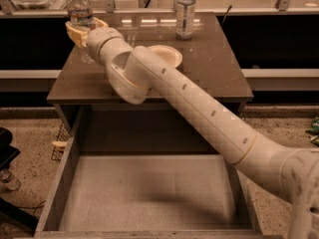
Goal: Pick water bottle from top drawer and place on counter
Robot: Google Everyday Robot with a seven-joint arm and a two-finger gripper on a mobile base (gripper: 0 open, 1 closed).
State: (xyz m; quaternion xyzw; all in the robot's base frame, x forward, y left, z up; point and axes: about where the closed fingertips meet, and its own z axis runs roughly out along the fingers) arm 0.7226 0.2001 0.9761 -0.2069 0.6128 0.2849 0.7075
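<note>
The water bottle (79, 10), clear with a white cap, stands upright in my gripper (82, 30) over the far left corner of the counter (214, 68). The tan fingers (74, 34) are shut around the bottle's middle. I cannot tell whether its base touches the counter. The top drawer (60, 183) is pulled open below the counter's front edge, and its pale grey liner (149, 193) holds nothing. My white arm reaches from the lower right across the drawer and counter.
A taller, slimmer clear bottle (185, 13) stands at the counter's back middle. A white bowl (168, 57) sits near the counter's centre, partly behind my arm. A shelf rail runs behind the counter. The speckled floor lies on both sides.
</note>
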